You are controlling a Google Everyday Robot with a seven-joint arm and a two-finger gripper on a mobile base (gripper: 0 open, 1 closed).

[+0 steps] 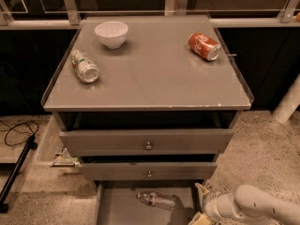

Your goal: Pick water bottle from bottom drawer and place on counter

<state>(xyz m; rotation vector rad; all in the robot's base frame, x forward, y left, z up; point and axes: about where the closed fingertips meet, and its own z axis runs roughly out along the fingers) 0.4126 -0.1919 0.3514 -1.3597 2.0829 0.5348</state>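
Observation:
The water bottle (156,200) lies on its side on the floor of the open bottom drawer (119,209), cap to the left. The white arm comes in from the lower right, and the gripper (200,204) is at the drawer's right edge, a little right of the bottle and not touching it. Its fingertips are partly cut off by the bottom of the view. The counter (154,74) is the grey cabinet top above the drawers.
On the counter lie a silver-green can (84,66) at the left, a red soda can (204,46) at the right, and a white bowl (111,33) at the back. Two knobbed drawers (148,145) are above the open one. A black cable and stand (16,158) lie on the floor at the left.

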